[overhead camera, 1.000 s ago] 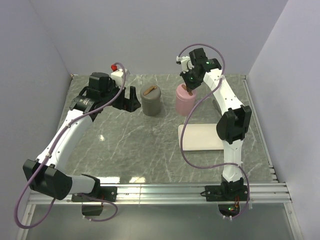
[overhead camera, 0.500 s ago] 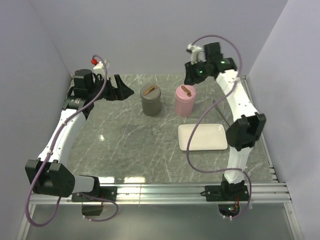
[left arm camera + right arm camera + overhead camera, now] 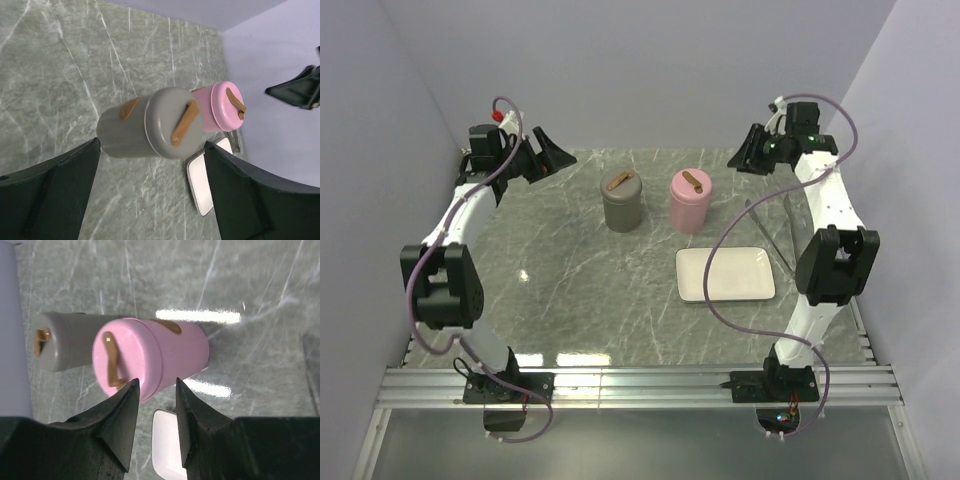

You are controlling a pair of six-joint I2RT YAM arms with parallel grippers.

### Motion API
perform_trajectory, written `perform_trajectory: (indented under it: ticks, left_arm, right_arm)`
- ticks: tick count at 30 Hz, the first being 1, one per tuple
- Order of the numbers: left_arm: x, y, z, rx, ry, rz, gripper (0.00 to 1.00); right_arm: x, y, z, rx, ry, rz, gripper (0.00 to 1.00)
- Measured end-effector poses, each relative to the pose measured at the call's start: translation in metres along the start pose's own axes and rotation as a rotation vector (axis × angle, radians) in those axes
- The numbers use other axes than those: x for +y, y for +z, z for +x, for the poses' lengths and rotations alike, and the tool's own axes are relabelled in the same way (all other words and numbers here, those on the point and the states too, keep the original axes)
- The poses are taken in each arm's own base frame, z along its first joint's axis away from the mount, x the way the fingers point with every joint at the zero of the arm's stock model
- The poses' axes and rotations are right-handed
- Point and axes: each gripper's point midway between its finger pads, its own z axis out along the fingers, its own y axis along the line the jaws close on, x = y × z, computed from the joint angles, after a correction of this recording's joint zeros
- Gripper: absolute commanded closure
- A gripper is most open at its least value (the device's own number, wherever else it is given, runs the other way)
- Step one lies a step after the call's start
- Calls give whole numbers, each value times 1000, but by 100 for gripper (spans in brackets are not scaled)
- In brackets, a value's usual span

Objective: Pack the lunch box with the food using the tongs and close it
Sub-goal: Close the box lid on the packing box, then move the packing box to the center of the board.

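The lunch box shows as two lidded tubs with brown strap handles at the table's back middle: a grey one (image 3: 622, 200) (image 3: 150, 125) and a pink one (image 3: 690, 200) (image 3: 150, 352). Both lids are on. The slim metal tongs (image 3: 772, 232) lie flat just right of the white tray (image 3: 725, 273). No food is in view. My left gripper (image 3: 545, 155) (image 3: 152, 200) hangs high at the back left, wide open and empty. Raised at the back right, my right gripper (image 3: 748, 160) (image 3: 156, 382) has its jaws a little apart with nothing between them.
The empty white rectangular tray lies in front of the pink tub. Lilac walls close the table on the left, back and right. An aluminium rail with both arm bases (image 3: 620, 380) runs along the near edge.
Both arms swung outward to the back corners. The right gripper left the pink tub's lid and its jaws parted. The left gripper drew away from the grey tub.
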Motion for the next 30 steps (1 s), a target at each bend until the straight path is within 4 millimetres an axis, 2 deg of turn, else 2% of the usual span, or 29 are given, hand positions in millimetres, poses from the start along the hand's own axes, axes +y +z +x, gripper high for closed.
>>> perform_trajectory:
  ticks: [6, 8, 13, 19, 25, 30]
  left_arm:
    - [27, 38, 7, 46, -116, 57, 29]
    - [35, 52, 12, 64, -162, 91, 31]
    - [60, 84, 29, 129, -273, 148, 36]
    - [74, 109, 47, 193, -343, 188, 35]
    - [62, 129, 57, 226, -336, 238, 32]
    - [59, 138, 66, 239, -339, 252, 29]
  right_arm:
    - [-34, 38, 41, 113, 170, 42, 58]
    - [-47, 49, 55, 149, 245, 58, 57]
    - [-73, 68, 72, 179, 412, 70, 57]
    - [-74, 87, 88, 214, 552, 6, 54]
    - [-72, 112, 105, 278, 613, -35, 49]
    - [-62, 118, 104, 284, 676, -107, 49]
